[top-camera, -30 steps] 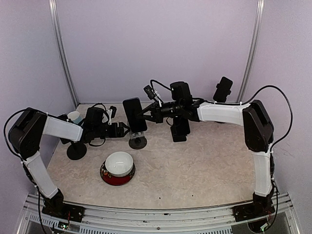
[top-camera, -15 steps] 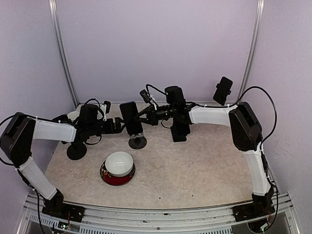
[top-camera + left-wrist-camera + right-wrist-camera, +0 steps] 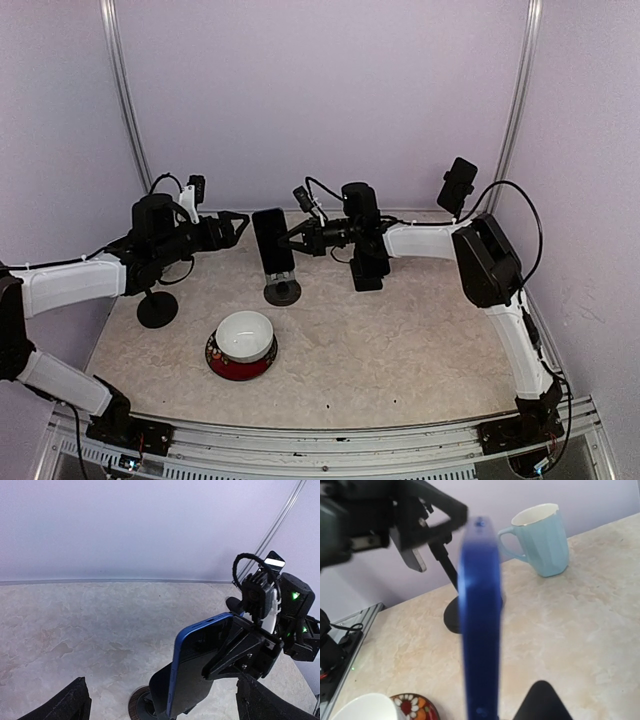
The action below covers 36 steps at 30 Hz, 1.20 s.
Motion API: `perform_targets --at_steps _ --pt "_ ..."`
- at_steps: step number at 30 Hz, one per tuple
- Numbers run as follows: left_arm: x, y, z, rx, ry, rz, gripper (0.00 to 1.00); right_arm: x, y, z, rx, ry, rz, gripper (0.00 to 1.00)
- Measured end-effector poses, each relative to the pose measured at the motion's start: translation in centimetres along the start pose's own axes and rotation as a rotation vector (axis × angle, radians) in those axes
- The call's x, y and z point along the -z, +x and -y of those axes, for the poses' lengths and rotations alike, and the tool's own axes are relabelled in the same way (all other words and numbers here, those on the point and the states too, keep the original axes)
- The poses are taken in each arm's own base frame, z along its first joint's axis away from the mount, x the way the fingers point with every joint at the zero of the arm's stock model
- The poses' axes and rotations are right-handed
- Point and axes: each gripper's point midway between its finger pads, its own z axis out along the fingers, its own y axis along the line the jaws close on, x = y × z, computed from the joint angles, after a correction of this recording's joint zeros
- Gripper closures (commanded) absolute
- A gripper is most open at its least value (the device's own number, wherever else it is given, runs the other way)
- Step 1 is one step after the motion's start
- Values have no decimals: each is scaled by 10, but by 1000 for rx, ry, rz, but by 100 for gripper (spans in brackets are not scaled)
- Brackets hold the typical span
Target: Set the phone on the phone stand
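The phone (image 3: 272, 240), dark with a blue rim, stands nearly upright over the phone stand (image 3: 282, 291), a short black post on a round base. My right gripper (image 3: 291, 240) is shut on the phone's right side. In the left wrist view the phone (image 3: 200, 665) has its lower end down at the stand's cradle (image 3: 145, 705); whether it rests there I cannot tell. My left gripper (image 3: 233, 221) is open, left of the phone and apart from it. In the right wrist view the phone (image 3: 480, 620) is edge-on beside one finger (image 3: 542, 702).
A white bowl (image 3: 244, 335) on a floral red plate sits in front of the stand. A black stand (image 3: 157, 310) is at the left, another (image 3: 368, 265) is mid-table, and a holder (image 3: 458, 185) is at the back right. A light blue mug (image 3: 542, 540) stands at the far left.
My left gripper has opened wide and drawn back to the left, away from the phone. The right arm has lowered the phone slightly, still gripping it.
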Motion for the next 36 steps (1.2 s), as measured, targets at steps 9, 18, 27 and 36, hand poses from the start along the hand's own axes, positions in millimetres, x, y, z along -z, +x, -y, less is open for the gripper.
perform_targets --at_steps 9,18,27,36 --pt "15 -13 39 -21 100 33 1 -3 18 8 -32 -19 -8 100" --pt "45 -30 83 -62 236 86 1 -2 21 8 -24 -25 -11 99" --pt "57 -9 94 -85 295 51 1 0 31 9 -24 -28 -12 84" --pt "62 -4 110 -98 356 42 1 0 32 9 -6 -30 -15 41"
